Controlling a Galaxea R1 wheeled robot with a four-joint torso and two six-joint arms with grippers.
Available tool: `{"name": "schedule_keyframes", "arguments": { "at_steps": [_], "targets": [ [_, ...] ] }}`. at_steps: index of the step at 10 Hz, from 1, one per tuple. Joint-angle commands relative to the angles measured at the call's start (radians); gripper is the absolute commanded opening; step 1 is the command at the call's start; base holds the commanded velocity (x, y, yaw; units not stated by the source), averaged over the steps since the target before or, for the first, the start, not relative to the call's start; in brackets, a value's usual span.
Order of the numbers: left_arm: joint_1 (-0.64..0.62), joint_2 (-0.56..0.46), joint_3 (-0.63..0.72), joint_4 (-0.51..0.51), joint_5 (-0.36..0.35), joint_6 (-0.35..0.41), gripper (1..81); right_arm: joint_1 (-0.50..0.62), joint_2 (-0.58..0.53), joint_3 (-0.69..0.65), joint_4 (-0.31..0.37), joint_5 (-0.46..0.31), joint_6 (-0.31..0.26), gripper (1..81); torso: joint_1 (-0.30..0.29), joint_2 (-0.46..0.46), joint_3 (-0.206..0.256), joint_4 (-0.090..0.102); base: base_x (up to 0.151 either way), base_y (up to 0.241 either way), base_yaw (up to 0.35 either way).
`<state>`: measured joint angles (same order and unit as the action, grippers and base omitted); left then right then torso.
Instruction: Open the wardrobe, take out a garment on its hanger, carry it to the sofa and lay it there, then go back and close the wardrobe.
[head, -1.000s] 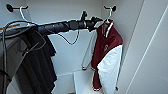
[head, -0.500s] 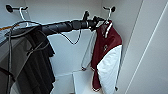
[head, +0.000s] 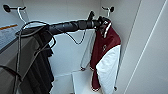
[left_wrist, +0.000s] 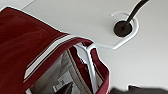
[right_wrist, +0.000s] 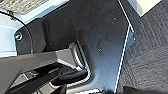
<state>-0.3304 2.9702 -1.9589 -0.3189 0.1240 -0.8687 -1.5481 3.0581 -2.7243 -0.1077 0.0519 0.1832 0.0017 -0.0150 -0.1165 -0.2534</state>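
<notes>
Garment hangs directly below left gripper at its collar.

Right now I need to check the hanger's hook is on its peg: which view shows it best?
The left wrist view: the hanger hook loops round the dark peg. The head view has it small, near the left gripper.

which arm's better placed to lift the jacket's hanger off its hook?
Left. Its end effector is at the maroon jacket collar, with the hanger hook close in its wrist view. The right wrist view shows carpet.
</notes>
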Motion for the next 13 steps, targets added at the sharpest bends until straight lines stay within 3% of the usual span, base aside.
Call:
{"name": "schedule_keyframes", "arguments": {
  "at_steps": [1, 6, 7, 8, 9, 11, 13],
  "targets": [
    [-0.184, 0.01, -0.032, -0.005, -0.047, -0.006, 81.1, 0.024, 0.003, 0.005, 0.012, -0.058, 0.001, 81.1, 0.0, 0.0, 0.0, 0.0, 0.0, 0.0, 0.0],
    [-0.17, 0.066, -0.077, -0.006, -0.075, -0.006, 81.1, 0.022, 0.014, 0.002, 0.02, -0.057, 0.002, 81.1, 0.0, 0.0, 0.0, 0.0, 0.0, 0.0, 0.0],
    [-0.169, 0.07, -0.08, -0.005, -0.075, -0.006, 81.1, 0.021, 0.014, 0.003, 0.022, -0.057, 0.002, 81.1, 0.0, 0.0, 0.0, -0.028, 0.0, 0.0, 0.0],
    [-0.169, 0.07, -0.081, -0.003, -0.075, -0.006, 81.1, 0.021, 0.014, 0.003, 0.022, -0.057, 0.001, 81.1, 0.0, 0.0, 0.0, -0.082, 0.0, 0.0, 0.0],
    [-0.169, 0.073, -0.081, -0.003, -0.076, -0.006, 81.1, 0.021, 0.014, 0.005, 0.02, -0.057, 0.001, 81.1, 0.0, 0.0, 0.0, -0.008, 0.0, 0.0, 0.0],
    [-0.17, 0.08, -0.081, -0.002, -0.102, -0.006, 81.1, 0.021, 0.015, 0.005, 0.019, -0.057, 0.001, 81.1, 0.0, 0.0, 0.0, -0.03, 0.0, 0.0, 0.0],
    [-0.17, 0.095, -0.09, 0.001, -0.109, -0.006, 81.1, 0.019, 0.017, 0.003, 0.02, -0.057, -0.001, 81.1, 0.0, 0.0, 0.0, -0.03, 0.0, 0.0, 0.0]
  ]
}}
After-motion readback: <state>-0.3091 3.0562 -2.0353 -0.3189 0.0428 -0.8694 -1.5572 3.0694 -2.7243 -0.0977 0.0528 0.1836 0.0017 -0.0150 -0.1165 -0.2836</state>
